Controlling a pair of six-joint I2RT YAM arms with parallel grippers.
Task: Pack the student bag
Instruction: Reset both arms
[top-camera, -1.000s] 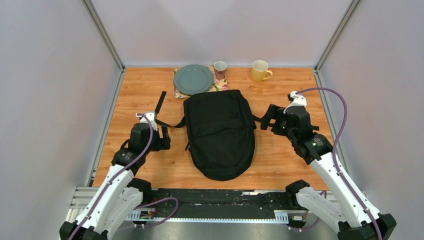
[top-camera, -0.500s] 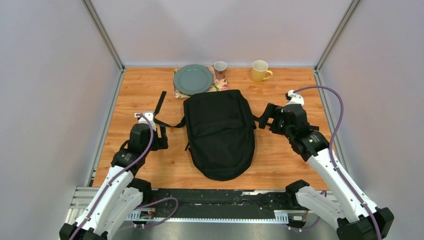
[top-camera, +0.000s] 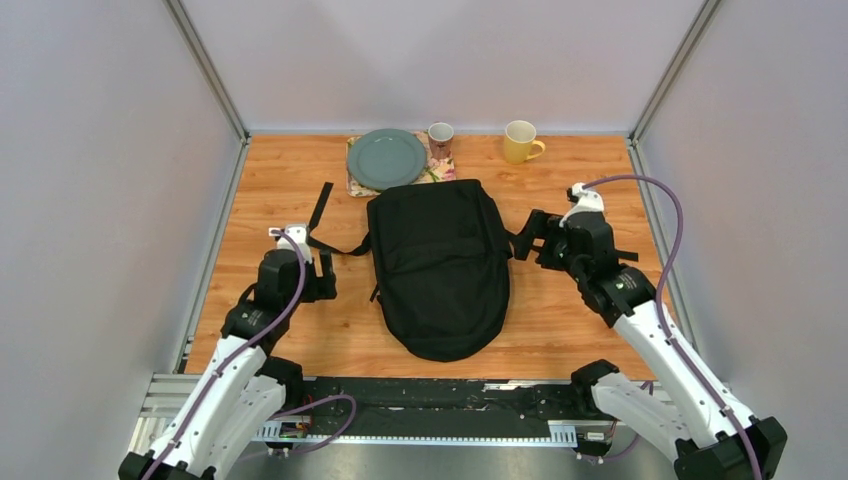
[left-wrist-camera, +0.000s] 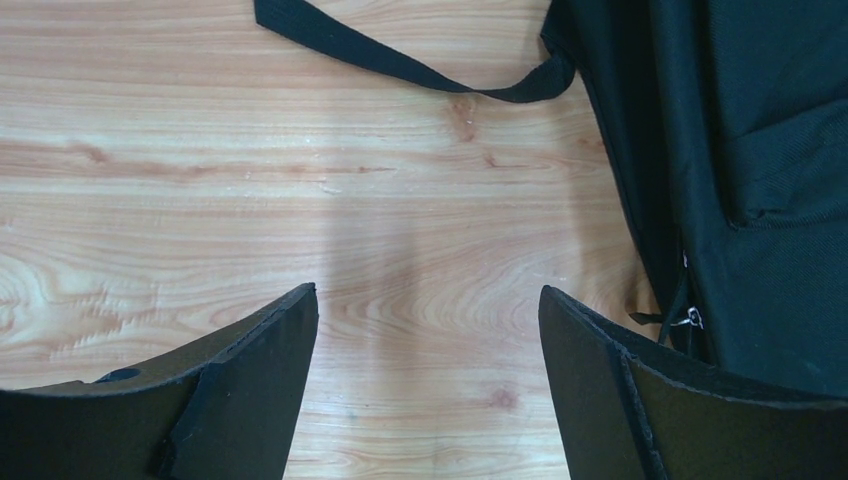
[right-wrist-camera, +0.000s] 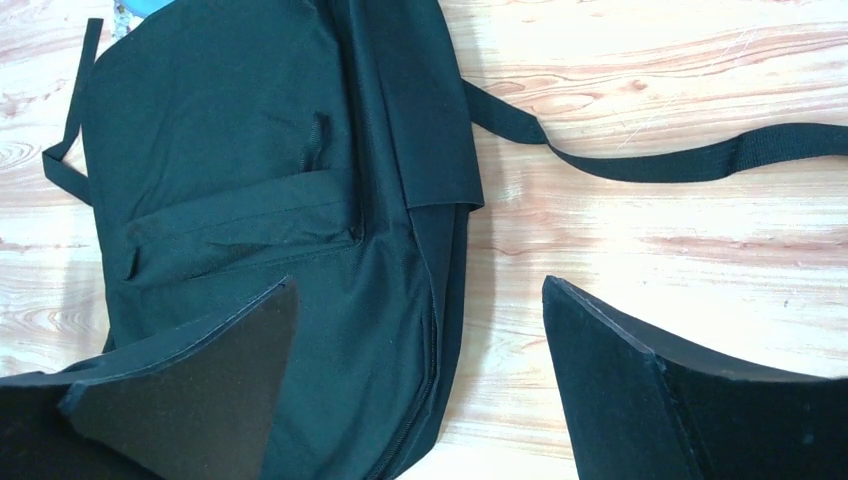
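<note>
Black backpack (top-camera: 440, 268) flat on counter (top-camera: 280, 190), between the two tools, zip looking shut along the side seen by the right wrist camera; no books or stationery visible anywhere. Left tool (left-wrist-camera: 428, 385) spread wide, holding nothing, over bare wood with the bag's side just to its right and one strap (left-wrist-camera: 400, 65) lying ahead of it. Right tool (right-wrist-camera: 420, 390) likewise spread and empty, left finger over the bag's edge, second strap (right-wrist-camera: 690, 160) ahead and to its right. Step in hand, as a judgement: unclear. Closed, flat bag with both tools parked at its flanks fits either a bag awaiting opening and loading or one already packed and zipped; slight bulk under the fabric not readable either way. Next move therefore left open; any contact with the bag would call for a pinch on thin fabric or a small zip pull (left-wrist-camera: 690, 318), spotted near the left tool's right finger, with the other tool bracing the body against sliding on smooth wood. Count: one backpack, two loose straps, two tools. Beyond the bag, far from both tools: one grey-green plate (top-camera: 386, 157) on one floral mat (top-camera: 440, 170), one small patterned cup (top-camera: 440, 135), one yellow mug (top-camera: 521, 141). None of these looks like school kit.
</note>
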